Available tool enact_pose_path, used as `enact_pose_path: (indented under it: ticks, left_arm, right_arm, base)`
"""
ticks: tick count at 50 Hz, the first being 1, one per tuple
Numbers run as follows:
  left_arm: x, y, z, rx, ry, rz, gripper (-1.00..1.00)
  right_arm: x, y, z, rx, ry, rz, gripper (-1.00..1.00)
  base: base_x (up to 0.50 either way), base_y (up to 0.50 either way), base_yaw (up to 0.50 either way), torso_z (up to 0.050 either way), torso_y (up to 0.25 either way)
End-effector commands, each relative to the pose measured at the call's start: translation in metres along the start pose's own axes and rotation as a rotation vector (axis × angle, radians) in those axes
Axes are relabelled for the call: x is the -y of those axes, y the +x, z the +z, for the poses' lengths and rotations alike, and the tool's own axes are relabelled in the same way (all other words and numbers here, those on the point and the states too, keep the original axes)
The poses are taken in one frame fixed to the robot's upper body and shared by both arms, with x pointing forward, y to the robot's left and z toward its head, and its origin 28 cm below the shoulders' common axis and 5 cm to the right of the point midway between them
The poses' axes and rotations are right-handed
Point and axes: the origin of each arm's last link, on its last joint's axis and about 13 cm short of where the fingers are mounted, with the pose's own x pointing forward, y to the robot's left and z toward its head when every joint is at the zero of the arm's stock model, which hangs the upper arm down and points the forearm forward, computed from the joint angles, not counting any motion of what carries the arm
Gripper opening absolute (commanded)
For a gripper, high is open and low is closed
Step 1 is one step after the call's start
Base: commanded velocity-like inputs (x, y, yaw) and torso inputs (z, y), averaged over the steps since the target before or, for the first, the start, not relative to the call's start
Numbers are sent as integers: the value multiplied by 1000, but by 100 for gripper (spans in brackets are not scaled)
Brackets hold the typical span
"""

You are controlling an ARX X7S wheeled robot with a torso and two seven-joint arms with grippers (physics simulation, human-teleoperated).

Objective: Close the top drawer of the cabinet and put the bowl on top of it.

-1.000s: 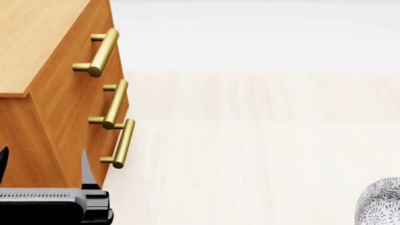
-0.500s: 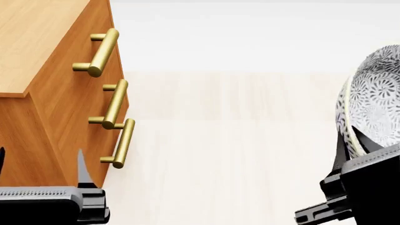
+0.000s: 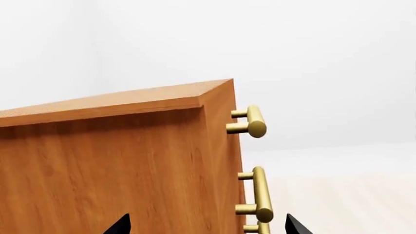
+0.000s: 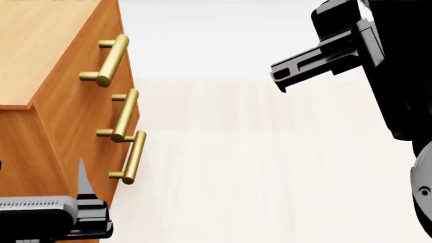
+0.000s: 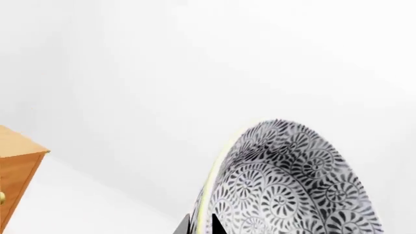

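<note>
The orange-brown cabinet stands at the left of the head view, its flat top bare. The top drawer sits flush with the two fronts below it, and its brass handle sticks out. The bowl, white with a dark floral pattern, shows only in the right wrist view, tilted on edge. My right gripper is shut on its rim. The right arm is raised at the upper right. My left gripper is open, low beside the cabinet's side, with nothing between its fingers.
Pale wood floor spreads in front of the cabinet. Two lower drawer handles jut from the front. A white wall lies behind the bowl, and the cabinet's top corner shows to one side of it.
My right arm has lifted the bowl from the bottom right to the top right, carrying it out of the head view. The left gripper has barely moved.
</note>
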Motion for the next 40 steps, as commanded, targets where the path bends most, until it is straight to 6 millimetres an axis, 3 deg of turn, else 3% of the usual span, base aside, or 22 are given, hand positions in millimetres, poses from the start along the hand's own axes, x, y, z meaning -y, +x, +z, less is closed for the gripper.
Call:
enact_pose_path:
  ticks: [1, 22, 33, 40]
  left_arm:
    - [-1, 0, 2, -6, -20, -7, 100]
    - [-4, 2, 4, -12, -39, -17, 100]
    - [-2, 3, 2, -12, -22, 2, 100]
    - [-4, 4, 3, 11, -13, 12, 100]
  right_arm:
    - [2, 21, 47, 107, -6, 0, -100]
    - [-13, 60, 95, 197, 6, 58, -100]
    - [-22, 77, 131, 274, 74, 82, -100]
    - [-34, 89, 140, 286, 63, 123, -100]
  base:
    - [0, 0, 0, 10, 236]
    - [0, 0, 0, 9, 247]
    - [0, 0, 0, 9, 250]
    - [0, 0, 0, 2, 36]
